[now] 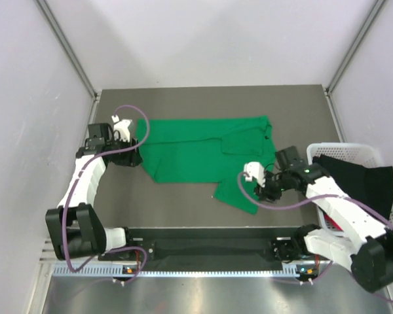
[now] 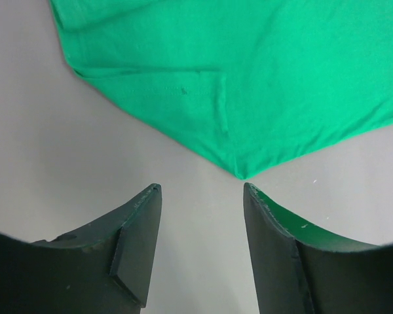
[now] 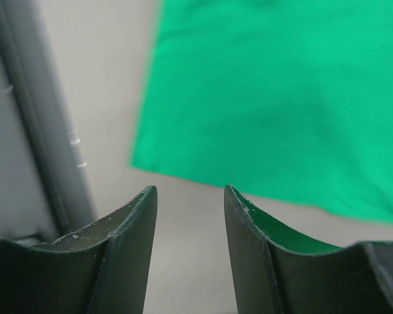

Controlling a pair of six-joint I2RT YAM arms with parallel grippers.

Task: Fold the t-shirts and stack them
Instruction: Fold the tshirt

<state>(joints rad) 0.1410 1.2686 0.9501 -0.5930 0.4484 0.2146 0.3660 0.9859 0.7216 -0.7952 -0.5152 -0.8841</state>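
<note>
My left jaws stand apart with nothing between them, and my right jaws are parted and empty as well.

From the top camera, the green t-shirt (image 1: 196,154) lies across the middle of the worktop (image 1: 183,199). It is mostly flat, with some cloth doubled over towards its right end and one flap reaching out towards the near edge. My left arm (image 1: 85,180) sits at the shirt's left end and my right arm (image 1: 340,203) at the near right flap. The black t-shirt (image 1: 360,180) is draped unfolded over the white basket (image 1: 340,147) at the right. A scrap of red (image 1: 332,224) shows low down by the basket, probably the red tee, though too little shows to be sure.

In my left wrist view, a corner of the green t-shirt (image 2: 249,78) points at the gap between my jaws and stops just short of them, with bare worktop (image 2: 52,131) underneath. The cloth is not touching either jaw.

In my right wrist view, the shirt's edge (image 3: 281,98) lies just ahead and to the right. A grey rail (image 3: 26,131) runs along the left, and again I hold nothing.

I judge the job to be early. At most, the green tee is part-way through its folding, no finished stack is visible anywhere, and the black and red ones have not been started.
</note>
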